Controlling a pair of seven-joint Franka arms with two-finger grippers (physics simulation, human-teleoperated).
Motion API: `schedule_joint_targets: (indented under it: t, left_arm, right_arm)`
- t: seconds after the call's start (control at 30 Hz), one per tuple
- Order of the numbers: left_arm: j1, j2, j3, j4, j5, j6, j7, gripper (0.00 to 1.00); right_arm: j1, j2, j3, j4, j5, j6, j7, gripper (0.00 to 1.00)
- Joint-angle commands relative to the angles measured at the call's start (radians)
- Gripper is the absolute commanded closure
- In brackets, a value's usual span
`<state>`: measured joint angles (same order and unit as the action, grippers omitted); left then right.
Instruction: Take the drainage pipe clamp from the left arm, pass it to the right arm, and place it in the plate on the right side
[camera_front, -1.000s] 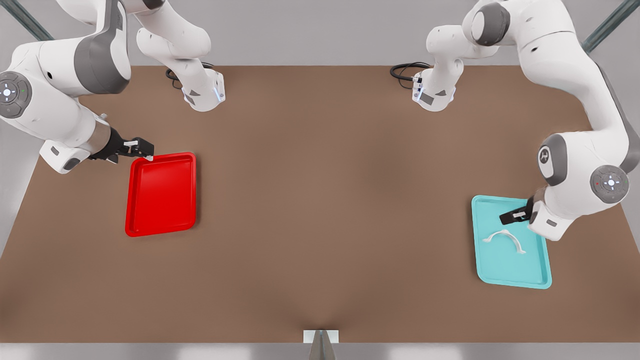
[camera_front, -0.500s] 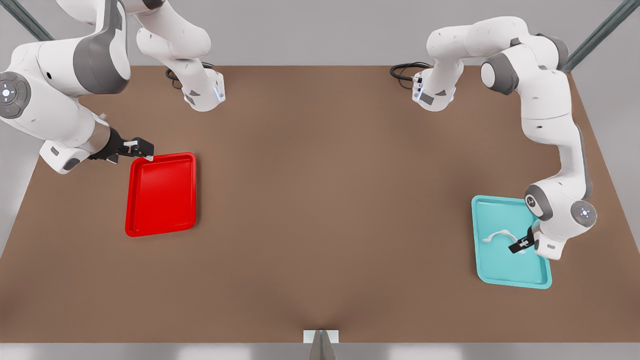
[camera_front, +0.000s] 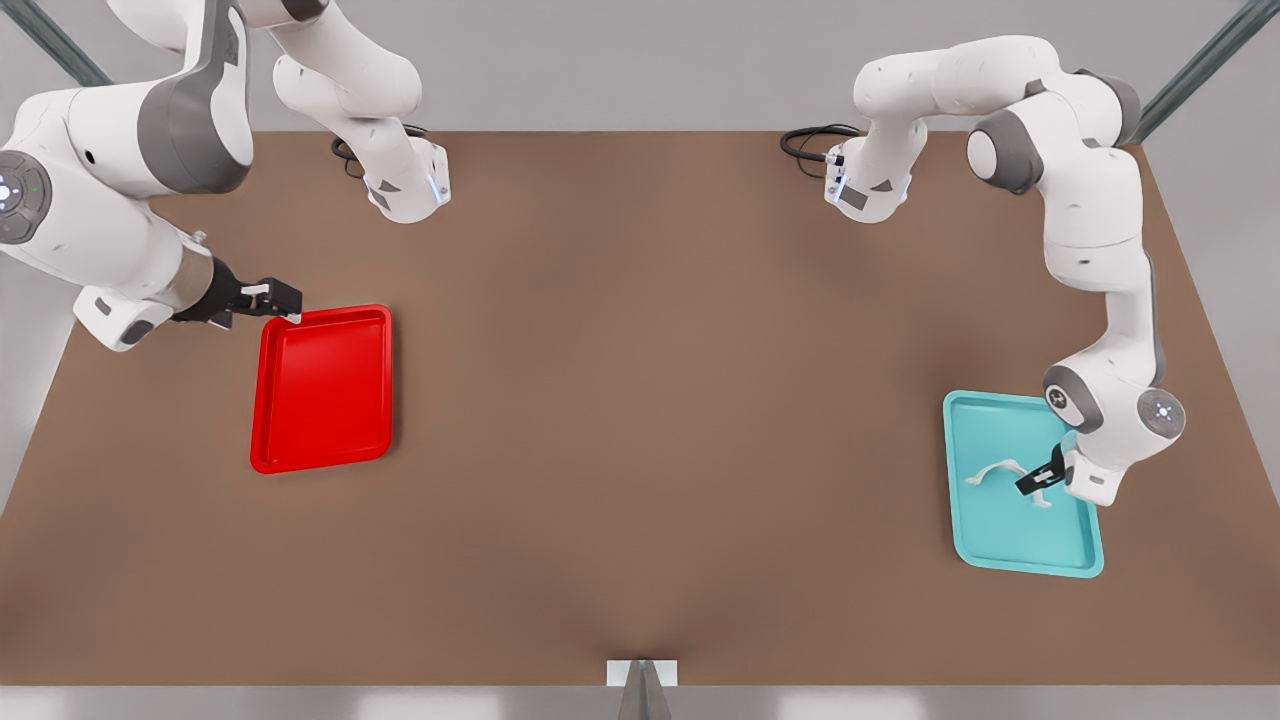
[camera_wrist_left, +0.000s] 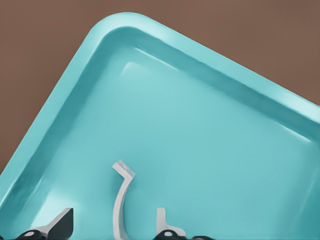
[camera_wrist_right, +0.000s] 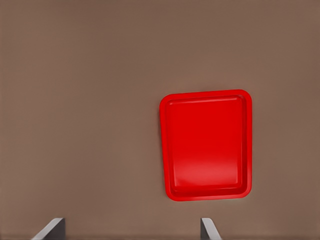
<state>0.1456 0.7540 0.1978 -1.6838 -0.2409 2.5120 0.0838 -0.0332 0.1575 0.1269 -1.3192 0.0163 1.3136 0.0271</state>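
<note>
On the brown table (camera_front: 640, 400), toward three o'clock in the front view, a teal tray (camera_front: 1000, 545) lies flat, and the drainage pipe clamp (camera_front: 996, 469) rests inside it, arch up, with one flat tab toward nine o'clock and the other hidden partly behind the arm's black fingers. Over that tray the left gripper (camera_front: 1040, 480) is down at the clamp's three-o'clock end, its arm bending in from the one o'clock corner of the table. From the left wrist view the gripper (camera_wrist_left: 112, 227) has its fingers parted, one fingertip (camera_wrist_left: 59, 224) on one side of the white strap and the other on the far side, so the clamp (camera_wrist_left: 120, 197) stands in the gap between them; whether either pad touches the strap cannot be told, and the clamp's tab end sits on the teal tray floor (camera_wrist_left: 210, 150). Across the table, toward nine o'clock in the front view, the plate (camera_front: 272, 450) lies bare and red, well apart from the clamp. Just off its eleven o'clock corner the right gripper (camera_front: 285, 298) hangs and waits, pointing down at the table. Seen from the right wrist view, its two fingertips (camera_wrist_right: 52, 229) are spread wide with nothing between them, and the plate (camera_wrist_right: 172, 192) lies below on the table.
</note>
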Motion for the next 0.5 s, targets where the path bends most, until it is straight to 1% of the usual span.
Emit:
schedule_joint_targets:
  t: [0.0,0.03,0.1,0.2,0.23,0.3,0.37,0.47]
  left_arm:
    - [0.0,0.002,0.0,0.001,-0.026,0.002,0.211,0.22]
    - [0.0,0.007,0.0,0.003,-0.026,0.004,0.22,0.28]
    - [0.0,0.01,0.0,0.006,-0.026,0.004,0.228,0.31]
    - [0.0,0.016,0.0,0.007,-0.026,0.004,0.231,0.42]
    - [0.0,0.016,0.0,0.007,-0.026,0.004,0.231,0.47]
    - [0.0,0.016,0.0,0.006,-0.026,0.004,0.229,0.6]
    - [0.0,0.016,0.0,0.006,-0.026,0.004,0.229,0.65]
    - [0.0,0.016,0.0,0.007,-0.026,0.004,0.229,0.7]
  right_arm:
    - [0.0,-0.001,0.0,0.0,0.001,-0.002,-0.016,0.0]
    - [0.0,-0.001,-0.001,0.0,0.001,-0.002,-0.021,0.0]
    - [0.0,-0.001,-0.001,0.0,0.001,-0.002,-0.021,0.0]
    - [0.0,-0.001,-0.001,0.0,0.001,-0.002,-0.021,0.0]
    - [0.0,-0.001,0.0,0.0,0.001,-0.002,-0.018,0.0]
    - [0.0,-0.001,0.0,0.002,0.001,-0.002,-0.019,0.0]
    - [0.0,-0.001,0.0,0.0,0.001,-0.002,-0.021,0.0]
    - [0.0,-0.001,0.0,0.002,0.001,-0.002,-0.019,0.0]
